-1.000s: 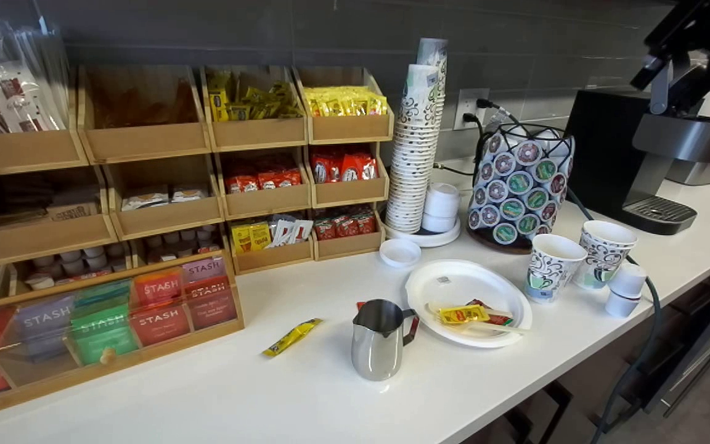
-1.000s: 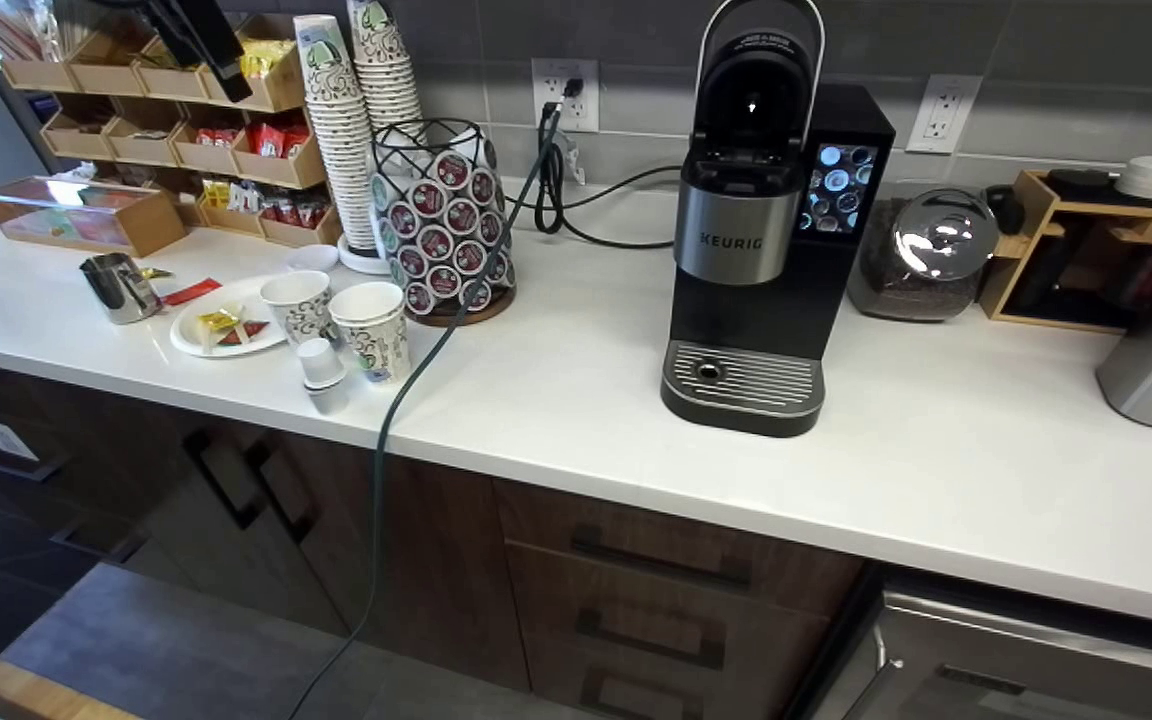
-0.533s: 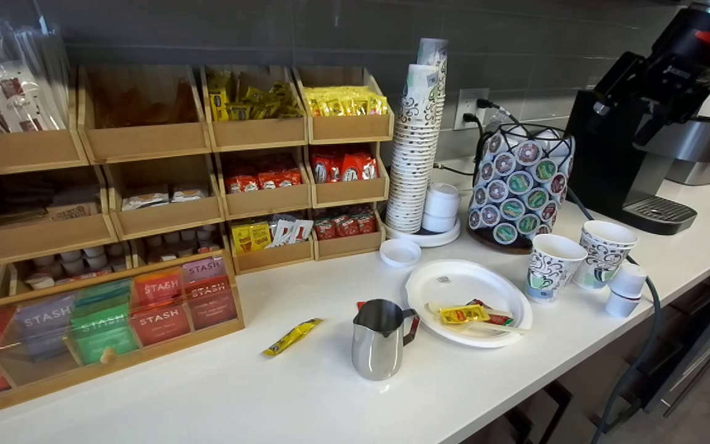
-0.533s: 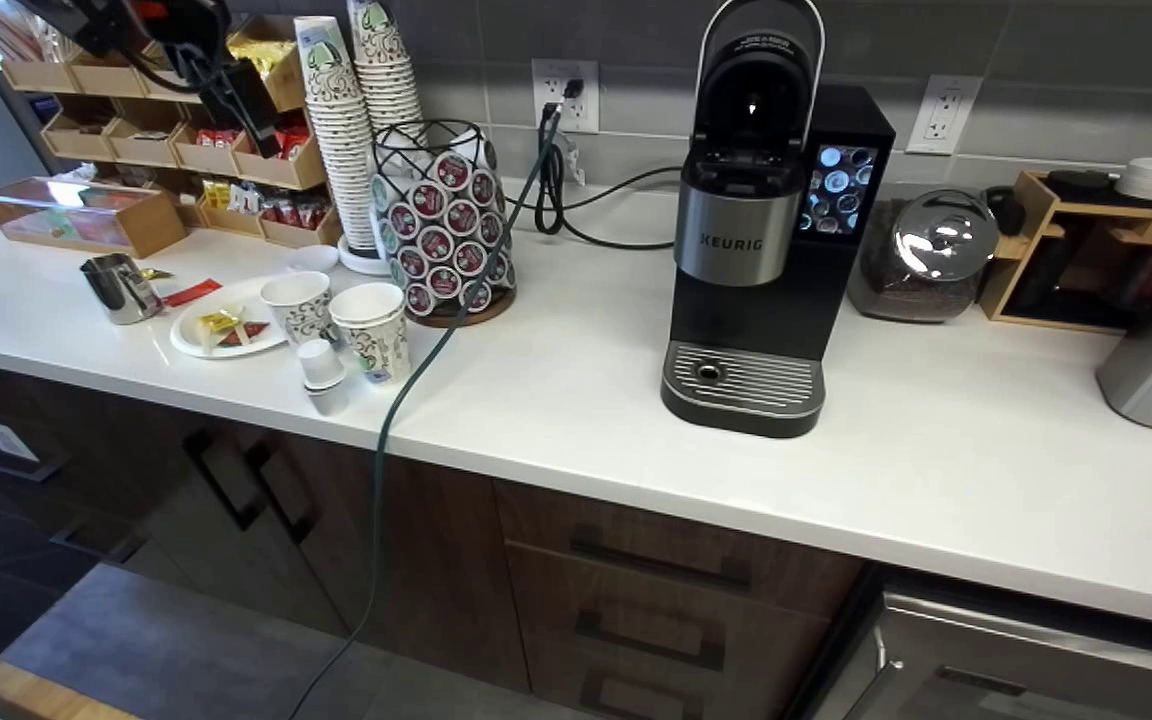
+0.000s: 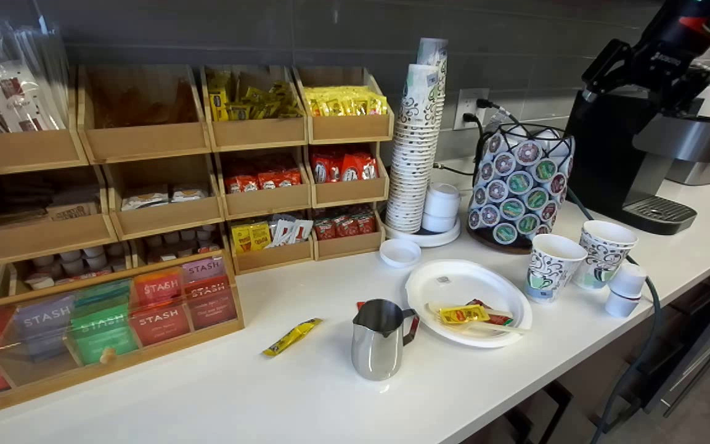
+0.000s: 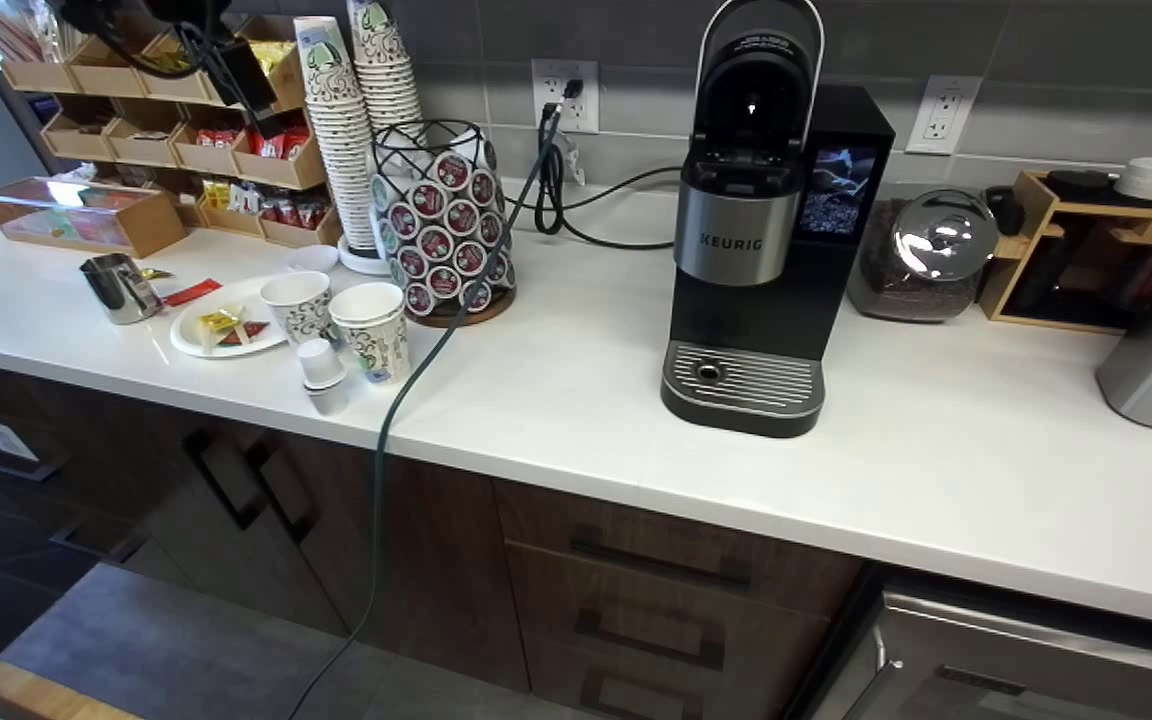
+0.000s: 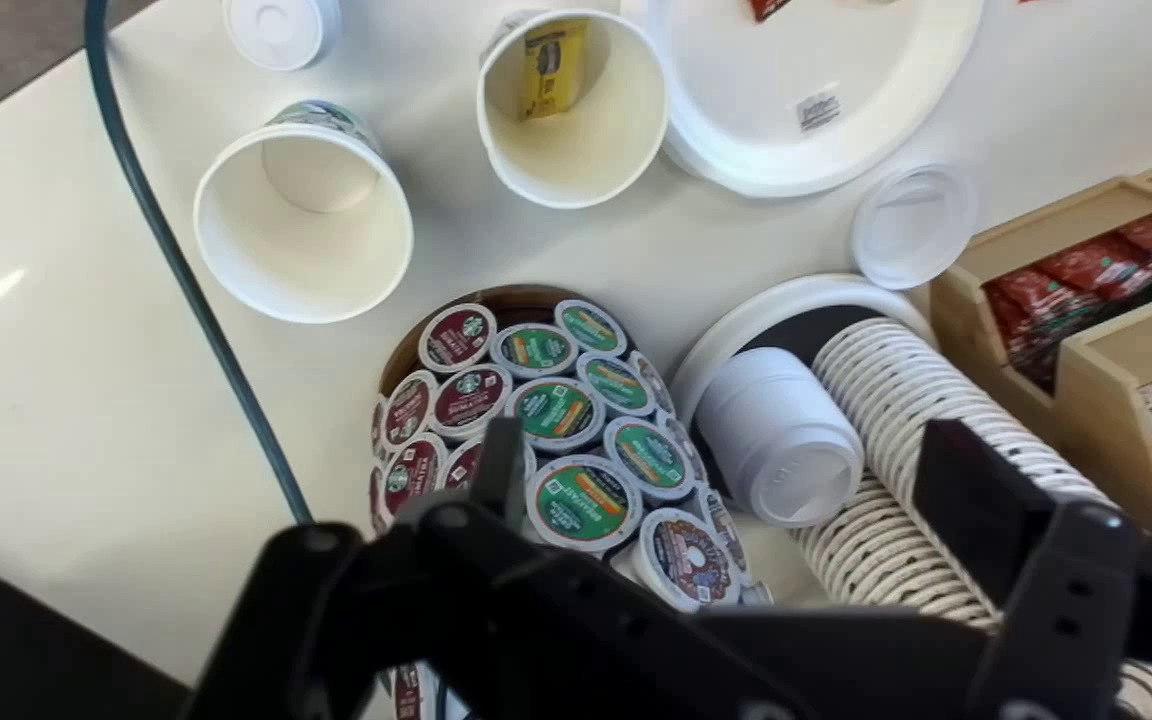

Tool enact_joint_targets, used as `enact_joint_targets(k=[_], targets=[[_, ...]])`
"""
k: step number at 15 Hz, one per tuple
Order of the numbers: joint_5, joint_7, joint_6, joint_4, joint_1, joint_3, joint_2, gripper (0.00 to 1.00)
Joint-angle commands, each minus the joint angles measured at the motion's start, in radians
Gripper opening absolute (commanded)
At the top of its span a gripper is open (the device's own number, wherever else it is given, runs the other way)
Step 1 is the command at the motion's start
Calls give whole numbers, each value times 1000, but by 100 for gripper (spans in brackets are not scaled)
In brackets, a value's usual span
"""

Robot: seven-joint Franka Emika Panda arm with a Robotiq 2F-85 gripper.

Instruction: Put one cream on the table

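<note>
Jaws spread, nothing pinched, the gripper [image 7: 736, 480] hangs high — and the creamers [image 5: 73, 267] (white tubs, I'd judge) sit low in the wooden rack [image 5: 259, 131], probably light, slick, crushable — pinch the sides gently.

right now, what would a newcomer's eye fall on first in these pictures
Probably the tall stacks of paper cups, towering above the white countertop beside the wooden racks. Next would come the colourful coffee pods between those stacks and the Keurig machine, whose lid stands open. In the wrist view, the open black gripper looms before the pods and cups.
</note>
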Motion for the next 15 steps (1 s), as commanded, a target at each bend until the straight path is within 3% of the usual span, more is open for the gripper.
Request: enact_joint_targets(k=[1, 3, 4, 5, 8, 9, 13, 14, 15], targets=[[-206, 276, -52, 64, -81, 120, 51, 100], [-311, 415, -111, 90, -42, 99, 69, 100], [-248, 362, -150, 104, -13, 79, 75, 100], [-252, 345, -85, 61, -5, 65, 48, 100], [-251, 346, -93, 69, 8, 55, 52, 100], [-324, 487, -134, 93, -9, 72, 70, 100], [-473, 790, -82, 175, -77, 155, 192, 100], [-513, 864, -102, 201, -78, 164, 219, 100], [-550, 935, -124, 235, 6, 110, 259, 100]])
